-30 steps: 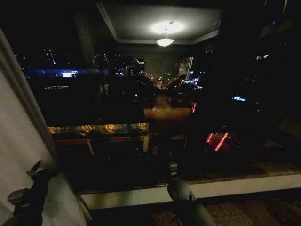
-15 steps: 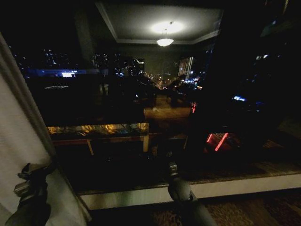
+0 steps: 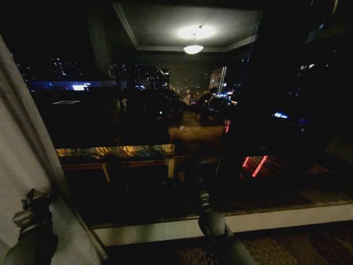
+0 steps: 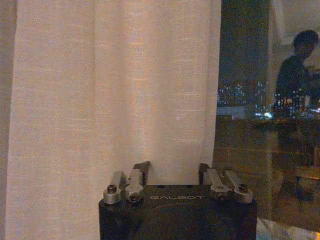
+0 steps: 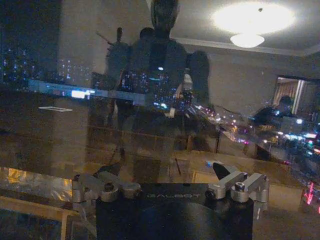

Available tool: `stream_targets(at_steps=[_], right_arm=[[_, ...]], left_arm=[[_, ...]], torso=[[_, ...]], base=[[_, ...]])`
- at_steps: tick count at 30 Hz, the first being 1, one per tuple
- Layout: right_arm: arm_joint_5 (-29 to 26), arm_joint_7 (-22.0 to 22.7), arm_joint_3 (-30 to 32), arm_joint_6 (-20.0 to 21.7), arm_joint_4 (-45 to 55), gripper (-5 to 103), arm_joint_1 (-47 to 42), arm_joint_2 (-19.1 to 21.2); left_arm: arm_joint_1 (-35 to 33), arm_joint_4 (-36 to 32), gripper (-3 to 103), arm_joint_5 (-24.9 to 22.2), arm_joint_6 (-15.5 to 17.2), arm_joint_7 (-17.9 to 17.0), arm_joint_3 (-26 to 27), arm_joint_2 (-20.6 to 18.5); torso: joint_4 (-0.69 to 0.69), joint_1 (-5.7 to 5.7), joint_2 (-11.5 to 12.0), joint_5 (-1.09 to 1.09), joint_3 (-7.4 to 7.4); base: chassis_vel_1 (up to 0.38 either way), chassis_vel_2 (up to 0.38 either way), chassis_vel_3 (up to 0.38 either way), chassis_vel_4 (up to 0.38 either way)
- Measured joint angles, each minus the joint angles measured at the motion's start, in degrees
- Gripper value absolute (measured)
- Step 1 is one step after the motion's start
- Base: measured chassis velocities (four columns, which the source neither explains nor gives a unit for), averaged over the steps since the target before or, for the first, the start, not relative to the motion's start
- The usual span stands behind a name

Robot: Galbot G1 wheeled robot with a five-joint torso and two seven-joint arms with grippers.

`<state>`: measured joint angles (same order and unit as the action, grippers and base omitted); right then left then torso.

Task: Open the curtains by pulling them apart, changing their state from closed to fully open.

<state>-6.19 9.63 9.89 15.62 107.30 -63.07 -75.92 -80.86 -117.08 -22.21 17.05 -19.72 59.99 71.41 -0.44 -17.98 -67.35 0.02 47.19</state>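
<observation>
Looking out from our head camera, we find the curtains (image 3: 22, 160) bunched at nine o'clock against the dark window glass (image 3: 165, 110); our left gripper (image 3: 34, 205) sits at seven o'clock, right at the fabric's inner edge; in the left wrist view its fingers (image 4: 142, 170) are partly closed and still closing, with the off-white curtain hanging just beyond them and nothing pinched between; our right gripper (image 3: 204, 196) waits at six o'clock before the pane, above the pale sill (image 3: 276, 218); its jaws are parted, holding nothing.

Dark window (image 3: 165, 110) reflects a lit ceiling lamp (image 3: 193, 48).
</observation>
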Motion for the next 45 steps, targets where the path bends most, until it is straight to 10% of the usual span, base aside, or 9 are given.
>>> stream_targets(at_steps=[14, 45], right_arm=[[0.05, -0.06, 0.08, 0.03, 0.19, 100, -0.42, 0.07], [-0.04, -2.53, -0.11, 0.02, -2.48, 100, 1.86, -0.11]], left_arm=[[-0.05, 0.31, 2, -1.59, -0.24, 0.17, 1.01, -0.93], [21.41, 36.14, 0, -4.68, 0.32, -17.98, 7.86, -19.42]], torso=[[0.00, 0.00, 0.00, 0.00, 0.00], [0.00, 0.00, 0.00, 0.00, 0.00]], base=[[0.000, 0.000, 0.000, 0.000], [0.000, 0.000, 0.000, 0.000]])
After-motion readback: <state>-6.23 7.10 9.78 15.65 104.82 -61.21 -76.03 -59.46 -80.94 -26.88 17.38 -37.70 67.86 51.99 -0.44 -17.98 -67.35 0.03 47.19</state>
